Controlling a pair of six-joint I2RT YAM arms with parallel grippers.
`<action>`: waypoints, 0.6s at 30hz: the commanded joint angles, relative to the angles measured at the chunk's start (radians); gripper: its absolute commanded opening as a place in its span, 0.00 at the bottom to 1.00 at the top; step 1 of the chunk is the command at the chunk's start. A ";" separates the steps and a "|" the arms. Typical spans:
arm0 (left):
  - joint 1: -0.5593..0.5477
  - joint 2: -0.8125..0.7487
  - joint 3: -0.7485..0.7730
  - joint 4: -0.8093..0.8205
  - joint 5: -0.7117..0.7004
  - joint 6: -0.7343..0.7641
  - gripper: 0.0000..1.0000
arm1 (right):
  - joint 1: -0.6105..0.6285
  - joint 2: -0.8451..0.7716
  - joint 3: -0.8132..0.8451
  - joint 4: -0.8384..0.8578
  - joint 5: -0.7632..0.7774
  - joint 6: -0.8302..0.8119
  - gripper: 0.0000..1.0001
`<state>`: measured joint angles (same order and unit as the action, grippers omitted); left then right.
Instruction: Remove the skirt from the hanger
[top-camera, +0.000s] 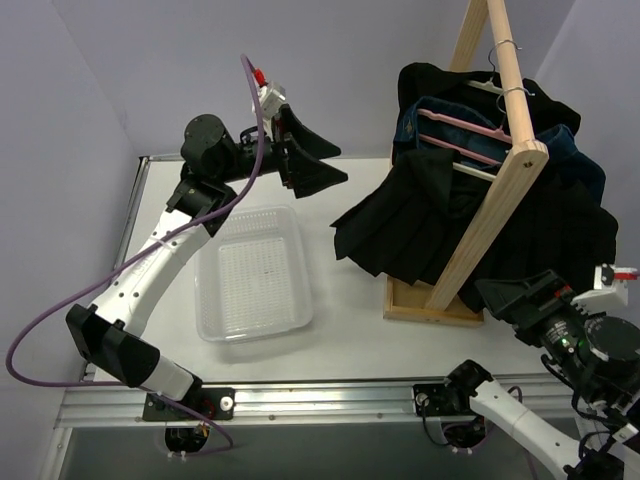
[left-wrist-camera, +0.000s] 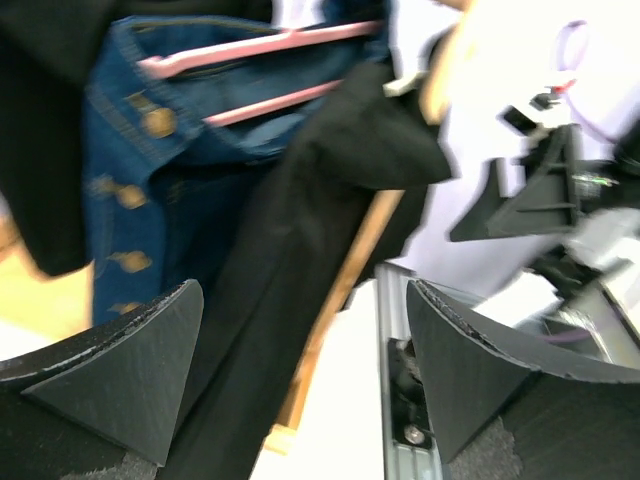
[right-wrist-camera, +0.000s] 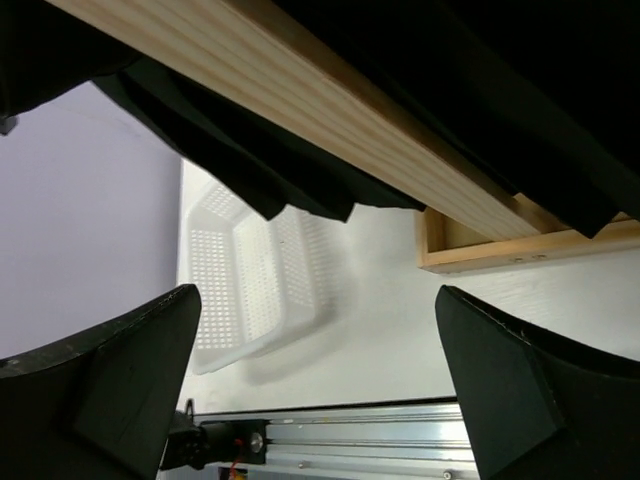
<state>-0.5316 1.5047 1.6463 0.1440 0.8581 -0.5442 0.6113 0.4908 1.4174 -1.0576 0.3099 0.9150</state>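
The skirt hung on the hanger from the wooden rack, ahead of the left hand, which stood wide and empty, apart from the cloth. The right hand, also wide and empty, sat well above the table beside the rack's post. A pink hanger, a denim garment and a black top crowded behind the skirt, and the rack's slanted post crossed it. A clear basket lay on the tabletop beneath the left hand.
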 joint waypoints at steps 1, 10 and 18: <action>0.021 0.006 0.053 0.256 0.194 -0.101 0.91 | 0.048 -0.080 -0.046 0.057 0.003 0.071 1.00; 0.044 0.153 0.177 0.512 0.417 -0.308 0.87 | -0.001 0.050 -0.037 0.065 -0.121 -0.017 1.00; 0.033 0.279 0.251 0.618 0.400 -0.378 0.81 | -0.070 0.115 0.026 0.156 -0.219 -0.085 1.00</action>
<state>-0.4919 1.7599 1.8389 0.6662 1.2362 -0.8879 0.5491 0.6025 1.4014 -0.9638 0.1314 0.8612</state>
